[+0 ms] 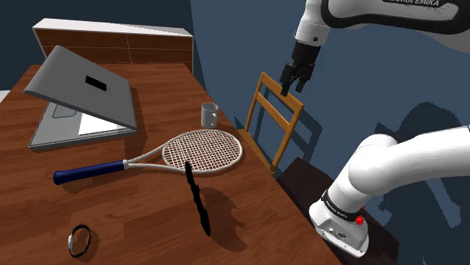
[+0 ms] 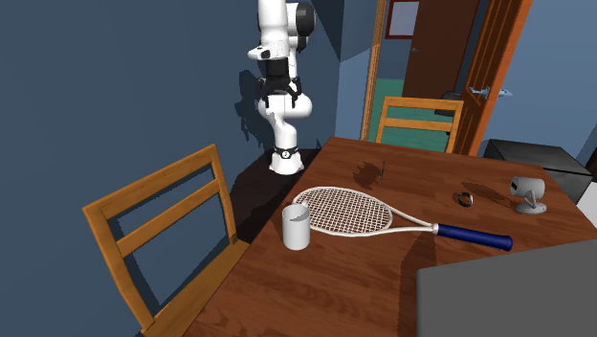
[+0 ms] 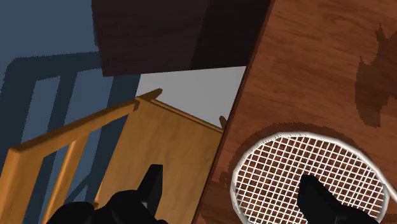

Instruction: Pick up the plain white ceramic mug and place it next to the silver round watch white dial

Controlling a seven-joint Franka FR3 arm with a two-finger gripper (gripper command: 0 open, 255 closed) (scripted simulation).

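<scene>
A: Where's the gripper [image 1: 294, 87] rn?

B: Up in the air off the table [image 1: 135, 218] edge, above the wooden chair [image 1: 275, 124]. Fingers [image 3: 153, 184] stand apart with nothing between them. The wrist view looks down on the chair back and the racket [image 3: 305, 168] head.

A: And the mug [image 1: 209, 114]?

B: Upright on the table, near the edge by the chair, just beyond the racket head (pale grey-white, no handle I can make out). The gripper's well apart from it, so I'd call this the approach, nothing picked yet.

A: Watch [image 1: 79, 239]?

B: Shoulder view's lower left, past the racket's blue grip. Well apart from the mug, and the whole racket lies between them.

A: So how to do the approach right?

B: IMO get centred over the mug first, then go straight down w/ jaws wide, one finger either side of the wall. Don't come in at a slant — the racket frame sits close to the mug and a finger could nudge it, plus the chair's top rail is under the hand. Close only once the mug's properly between the pads. Then lift high enough to clear the racket en route to the watch. Laptop [image 1: 75, 98] is out of the way, no worry there.
</scene>
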